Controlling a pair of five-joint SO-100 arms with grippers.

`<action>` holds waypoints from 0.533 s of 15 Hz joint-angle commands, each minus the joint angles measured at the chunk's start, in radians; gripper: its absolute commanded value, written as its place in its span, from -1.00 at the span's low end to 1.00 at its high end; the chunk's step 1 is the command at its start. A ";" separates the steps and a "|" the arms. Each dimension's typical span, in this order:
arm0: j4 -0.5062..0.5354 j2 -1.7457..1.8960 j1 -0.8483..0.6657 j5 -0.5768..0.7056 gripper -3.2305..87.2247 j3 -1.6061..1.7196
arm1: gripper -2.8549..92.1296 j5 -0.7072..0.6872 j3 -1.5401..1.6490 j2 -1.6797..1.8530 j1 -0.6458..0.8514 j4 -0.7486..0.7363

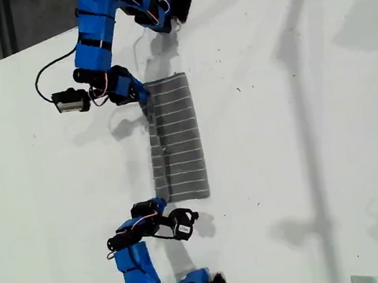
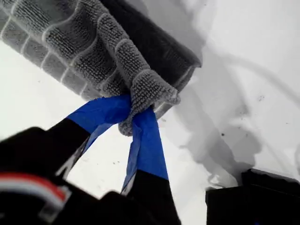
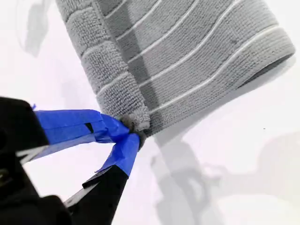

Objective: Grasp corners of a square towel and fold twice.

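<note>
Exterior view shows the towel [image 1: 175,140], already folded into a narrow striped strip, lying on the white table [image 1: 299,134] between the two arms. My first gripper [image 2: 133,117] has its jaws closed tight on one bunched corner [image 2: 150,91]; my second gripper [image 3: 130,132] pinches the corner [image 3: 136,123] at the towel's other end, seemingly ready for another fold. No readable labels or writing appear.

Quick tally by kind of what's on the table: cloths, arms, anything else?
Dark grey white-striped soft towel: 1
Blue SO-100 arms, via my first gripper and my second gripper: 2
Other loose items on the white table: 0
Total: 3
</note>
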 commanded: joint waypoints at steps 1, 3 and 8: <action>0.051 0.008 -0.025 0.018 -0.94 -0.084 | -0.94 -0.032 0.023 0.106 0.035 -0.011; 0.083 0.012 0.018 0.002 -0.94 -0.114 | -0.94 -0.023 0.032 0.181 0.002 0.020; 0.057 0.012 0.143 -0.089 -0.94 -0.063 | -0.94 0.072 0.137 0.281 -0.138 0.051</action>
